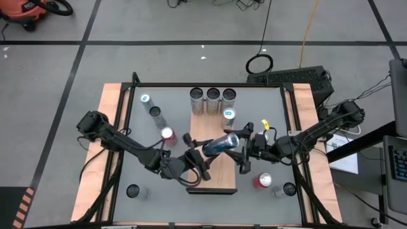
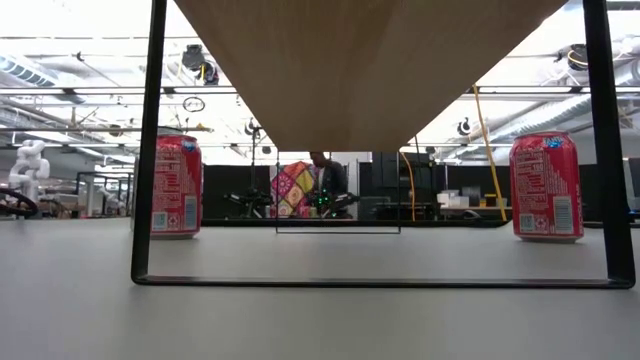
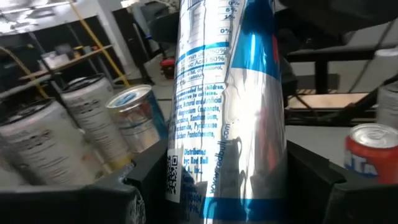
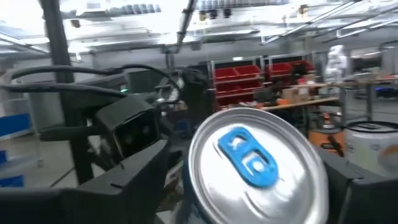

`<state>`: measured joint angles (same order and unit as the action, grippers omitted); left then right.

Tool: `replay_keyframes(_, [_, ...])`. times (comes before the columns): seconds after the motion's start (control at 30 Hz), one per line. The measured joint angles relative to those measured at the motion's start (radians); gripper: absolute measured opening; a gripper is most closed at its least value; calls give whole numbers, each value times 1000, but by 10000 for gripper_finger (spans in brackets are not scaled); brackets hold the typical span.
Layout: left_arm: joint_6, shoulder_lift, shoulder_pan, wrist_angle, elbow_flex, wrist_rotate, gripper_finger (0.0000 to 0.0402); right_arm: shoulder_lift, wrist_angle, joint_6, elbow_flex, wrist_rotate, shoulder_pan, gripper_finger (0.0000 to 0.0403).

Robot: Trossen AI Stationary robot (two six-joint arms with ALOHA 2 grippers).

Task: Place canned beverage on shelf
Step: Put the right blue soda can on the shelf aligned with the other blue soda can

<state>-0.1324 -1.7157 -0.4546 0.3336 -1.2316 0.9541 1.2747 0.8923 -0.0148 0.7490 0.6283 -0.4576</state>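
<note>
Silver-blue can (image 1: 220,144) held on its side above the shelf, both grippers meeting at it.

Seen from above, the can lies tilted over the shelf (image 1: 216,175), with the left gripper (image 1: 198,160) at its lower end and the right gripper (image 1: 245,147) at its top end; three grey cans (image 1: 212,101) and a blue-topped one (image 1: 229,116) already stand on the shelf's far part. From tabletop height, the shelf board (image 2: 365,60) spans overhead on its dark frame, two red cans (image 2: 176,187) standing on the tabletop beyond (neither gripper shows here). At the left wrist, the can (image 3: 227,106) sits between that gripper's fingers. At the right wrist, the can's lid (image 4: 258,163) fills the space between the fingers, though whether they grip it I cannot tell. My guess: a handover is under way, so setting the can upright on the shelf remains.
</note>
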Motion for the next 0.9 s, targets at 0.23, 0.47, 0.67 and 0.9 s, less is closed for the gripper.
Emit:
replay_keyframes(0.23, [-20,0,-7,8,0,30,237,0,5,-2,0,3,0,196])
replay_keyframes(0.47, [-28,0,3,-2,0,-36,249,-2,4,-29,0,10,0,182])
replay_keyframes(0.67, [-31,2,-12,14,0,-112,316,-19,-24,-57,0,-24,-1,196])
replay_keyframes(0.9, [-31,41,-42,24,0,-192,370,-56,-85,-117,0,-108,-1,184])
